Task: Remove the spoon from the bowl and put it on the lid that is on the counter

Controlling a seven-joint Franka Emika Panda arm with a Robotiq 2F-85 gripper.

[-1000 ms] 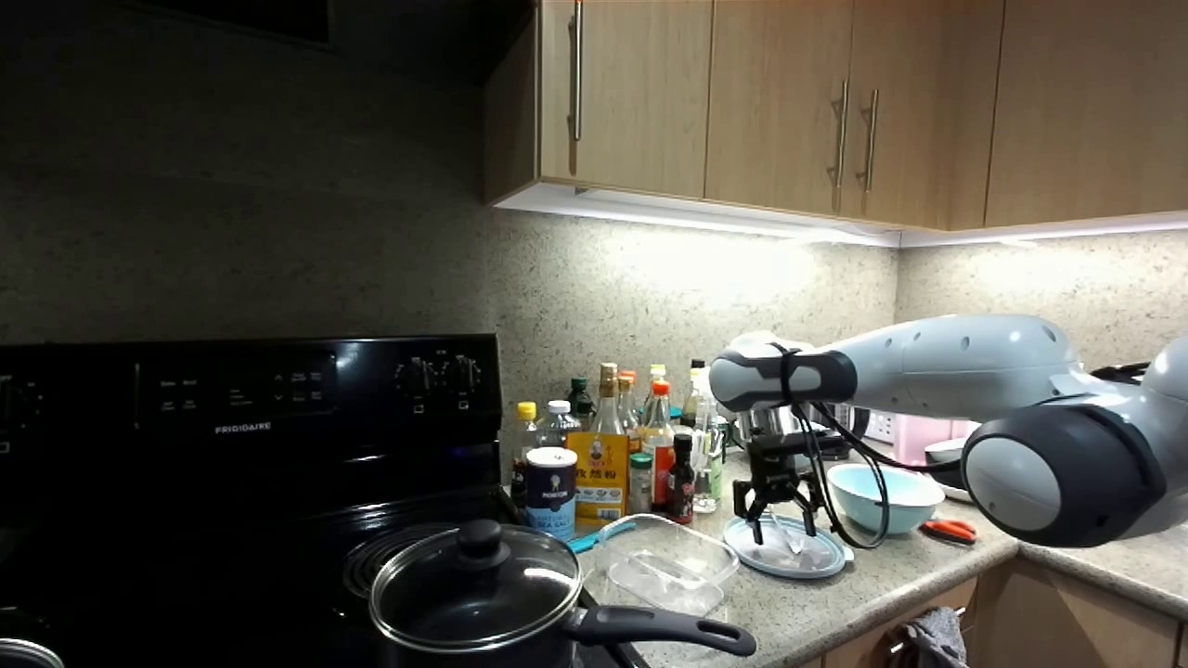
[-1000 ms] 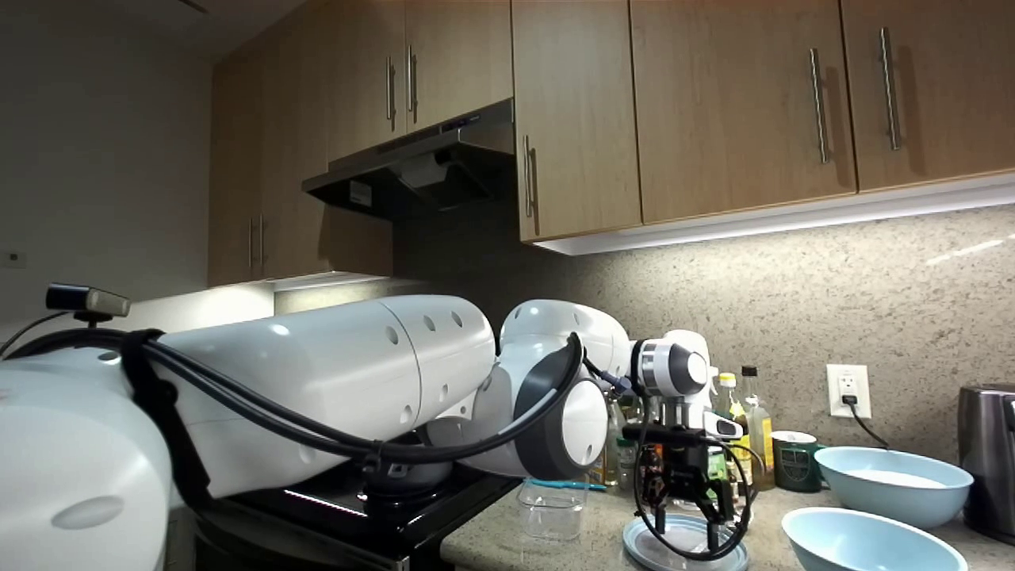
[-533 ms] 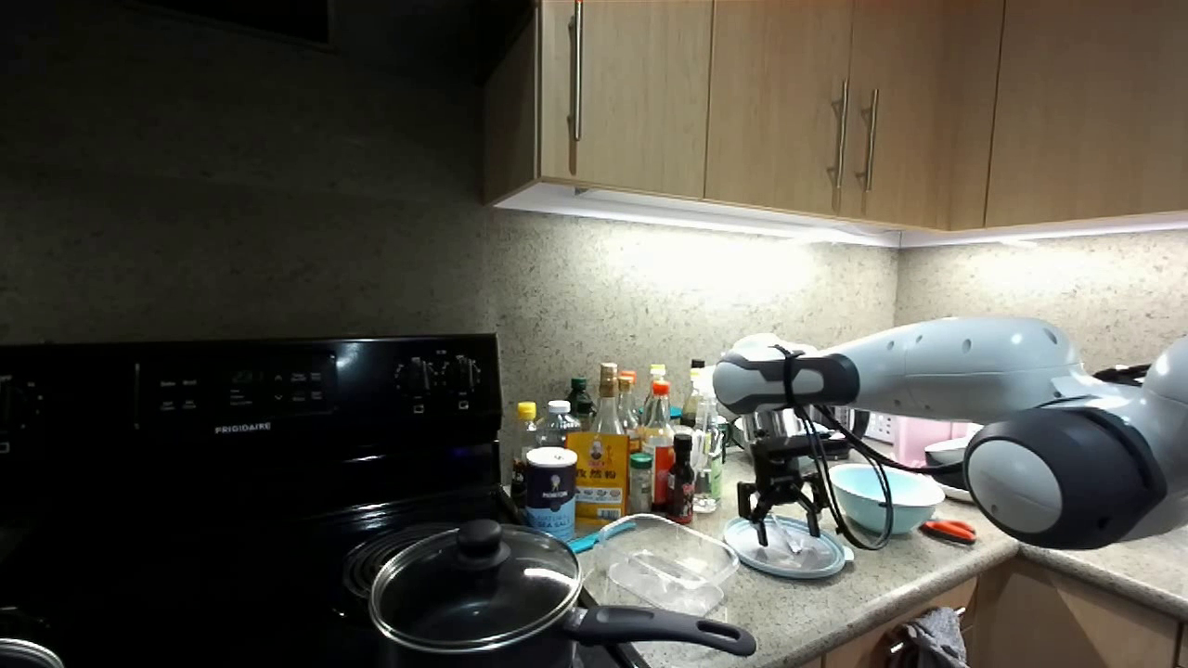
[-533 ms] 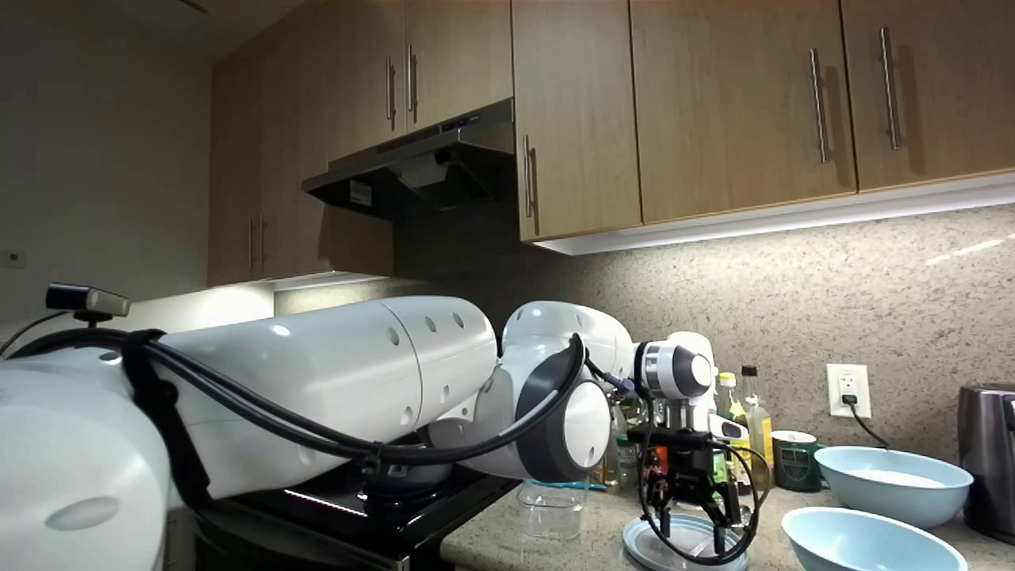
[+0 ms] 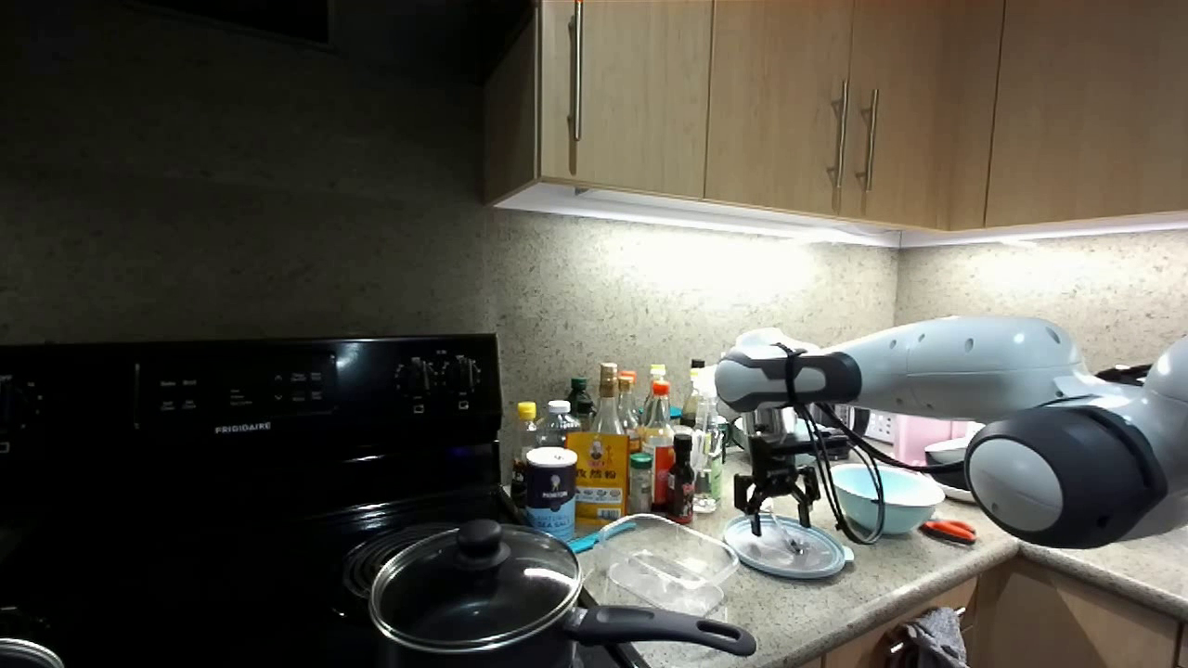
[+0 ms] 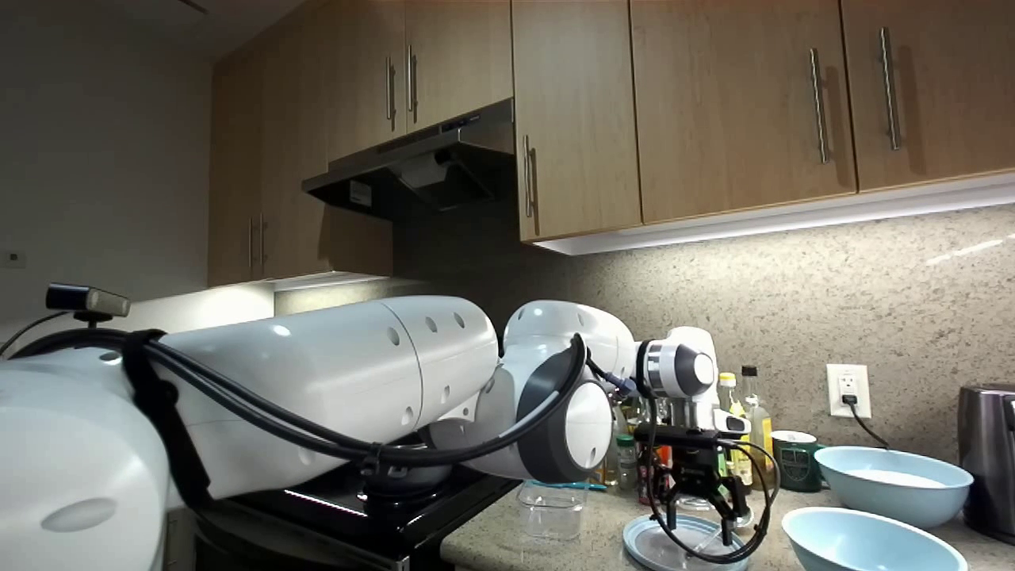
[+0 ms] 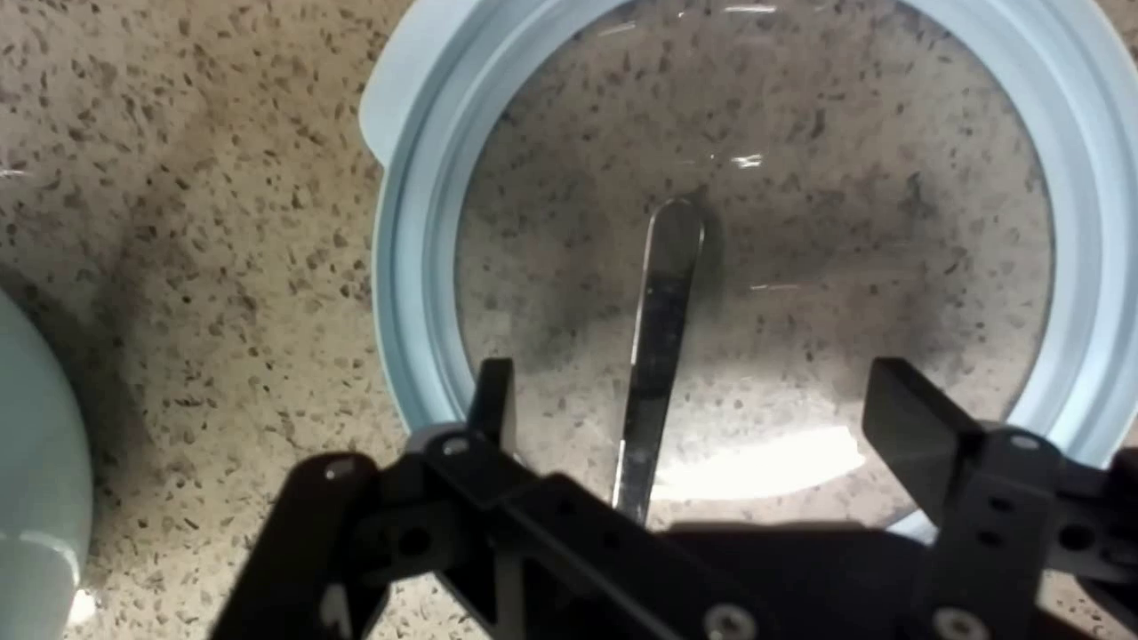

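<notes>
The metal spoon (image 7: 660,338) lies on the clear lid with a pale blue rim (image 7: 416,267), its handle pointing up the wrist view; its lower end is hidden behind the gripper. The lid also shows on the counter in both exterior views (image 5: 789,569) (image 6: 637,546). My gripper (image 7: 698,391) is open and empty a little above the lid, with the spoon handle between its fingers but untouched. It also shows in both exterior views (image 5: 781,526) (image 6: 699,529). A pale blue-green bowl (image 5: 914,501) stands beside the lid, also in an exterior view (image 6: 872,543) and cut off in the wrist view (image 7: 36,462).
A similar bowl (image 6: 896,503) stands behind, near a dark mug (image 6: 797,468) and a kettle (image 6: 987,460). A clear plastic container (image 5: 668,566), several bottles (image 5: 659,445), red-handled scissors (image 5: 949,531) and a lidded pot (image 5: 478,594) on the stove surround the lid.
My open gripper has shifted slightly above the lid. The spoon and the lid stay in place.
</notes>
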